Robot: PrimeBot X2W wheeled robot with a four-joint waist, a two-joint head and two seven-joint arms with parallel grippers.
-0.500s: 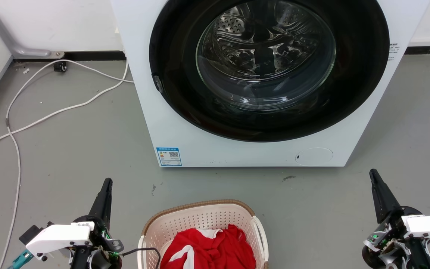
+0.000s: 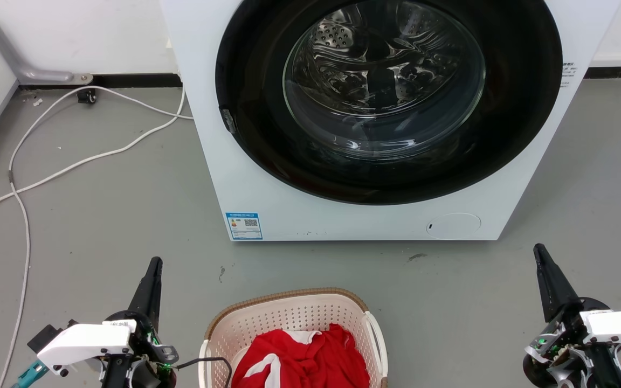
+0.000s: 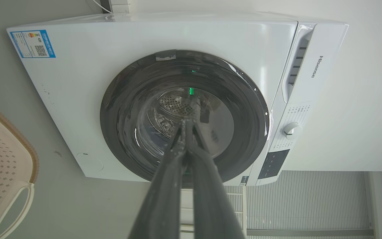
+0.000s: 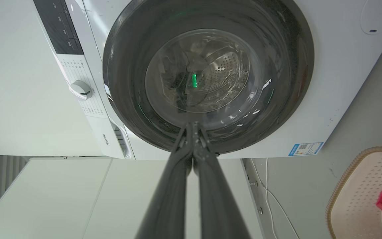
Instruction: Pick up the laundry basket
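The laundry basket (image 2: 289,318), cream-white with perforated walls and a brown woven rim, stands on the grey floor at the bottom centre of the head view, with red and white cloth (image 2: 302,358) inside. My left gripper (image 2: 155,262) is to its left, shut and empty, fingers pointing toward the washing machine. My right gripper (image 2: 538,249) is far off to the basket's right, also shut and empty. A corner of the basket (image 3: 8,159) shows at the left edge of the left wrist view, and the basket (image 4: 363,189) shows at the lower right of the right wrist view.
A white front-loading washing machine (image 2: 267,205) with a closed dark round door (image 2: 386,97) stands just beyond the basket. White cables (image 2: 73,161) trail over the floor at the left. A white cabinet (image 4: 45,196) stands beside the machine.
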